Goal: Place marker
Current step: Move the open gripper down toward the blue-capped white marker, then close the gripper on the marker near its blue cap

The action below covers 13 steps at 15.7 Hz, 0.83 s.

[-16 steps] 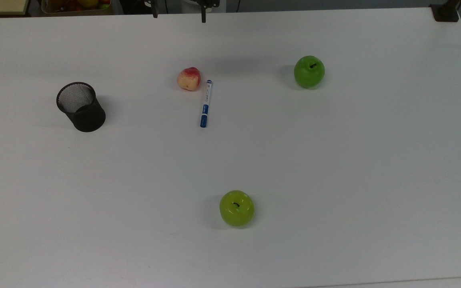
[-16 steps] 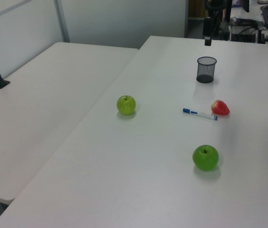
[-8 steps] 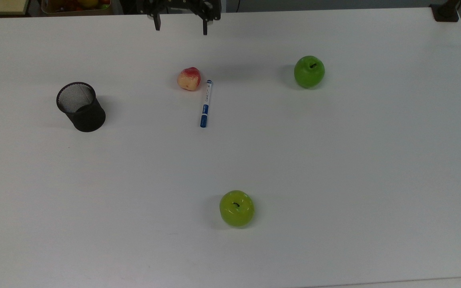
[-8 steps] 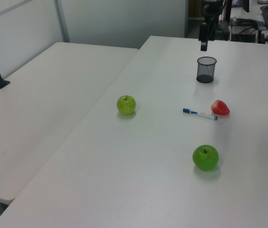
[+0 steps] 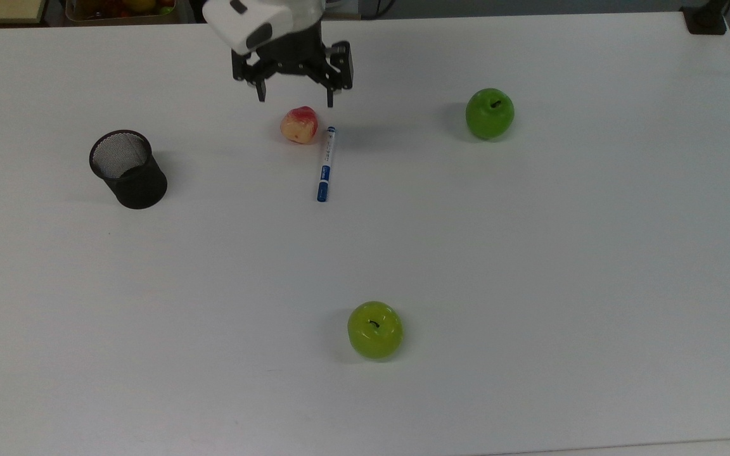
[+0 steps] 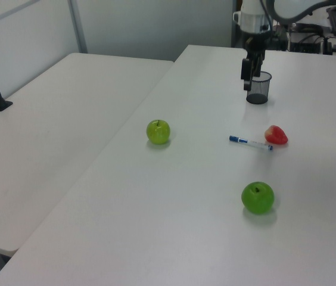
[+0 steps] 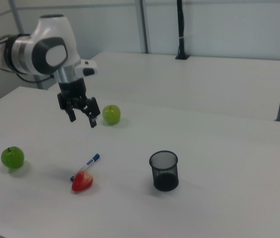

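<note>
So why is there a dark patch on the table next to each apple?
Those are soft shadows: in the top view one lies left of each green apple; in the left view a faint one sits under the nearer apple.

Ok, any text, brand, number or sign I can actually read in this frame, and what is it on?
Nothing can be read.
Marker: blue label print on the white barrel, too small to read.
Mesh cup, peach, green apples, table, tool: no lettering visible.
</note>
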{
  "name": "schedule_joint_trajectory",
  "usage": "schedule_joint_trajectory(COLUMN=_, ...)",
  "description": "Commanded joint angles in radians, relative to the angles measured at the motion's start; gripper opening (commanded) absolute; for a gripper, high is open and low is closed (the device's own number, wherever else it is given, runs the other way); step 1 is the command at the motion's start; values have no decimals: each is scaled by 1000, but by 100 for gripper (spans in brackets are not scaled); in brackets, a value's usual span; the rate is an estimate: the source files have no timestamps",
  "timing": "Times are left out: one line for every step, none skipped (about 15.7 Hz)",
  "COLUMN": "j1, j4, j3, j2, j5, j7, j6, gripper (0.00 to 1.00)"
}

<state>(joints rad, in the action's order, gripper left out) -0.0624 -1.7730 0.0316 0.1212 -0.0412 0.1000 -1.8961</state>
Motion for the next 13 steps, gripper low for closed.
schedule_joint_trajectory(j1=-10, j4=-63, j3=1, j2=32, j5=12, j7=9, j6=-93, gripper=100)
schedule_joint_trajectory(j1=-10, j4=-63, j3=1, j2=52, j5=12, j7=9, j6=-104, gripper=100)
schedule_joint_trajectory(j1=-11, j4=-63, j3=2, j2=70, j5=12, j7=9, j6=-118, gripper=100)
schedule_joint_trajectory(j1=-11, j4=-65, j3=1, j2=89, j5=12, j7=10, j6=-136, gripper=100)
schedule_joint_trajectory(j1=-11, j4=-65, j3=2, j2=104, j5=12, j7=20, j6=-153, gripper=100)
schedule_joint_trajectory(j1=-11, j4=-65, j3=2, j2=121, j5=12, j7=30, j6=-172, gripper=100)
schedule_joint_trajectory(j1=-11, j4=-65, j3=2, j2=136, j5=6, j7=41, j6=-185, gripper=100)
schedule_joint_trajectory(j1=-11, j4=-65, j3=2, j2=150, j5=3, j7=50, j6=-199, gripper=100)
schedule_joint_trajectory(j1=-11, j4=-66, j3=2, j2=167, j5=1, j7=55, j6=-211, gripper=100)
schedule_joint_trajectory(j1=-13, j4=-65, j3=2, j2=184, j5=0, j7=59, j6=-225, gripper=100)
schedule_joint_trajectory(j1=-13, j4=-65, j3=4, j2=198, j5=0, j7=64, j6=-241, gripper=100)
schedule_joint_trajectory(j1=-13, j4=-65, j3=4, j2=210, j5=-2, j7=72, j6=-256, gripper=100)
schedule_joint_trajectory(j1=-13, j4=-65, j3=4, j2=222, j5=-8, j7=79, j6=-265, gripper=100)
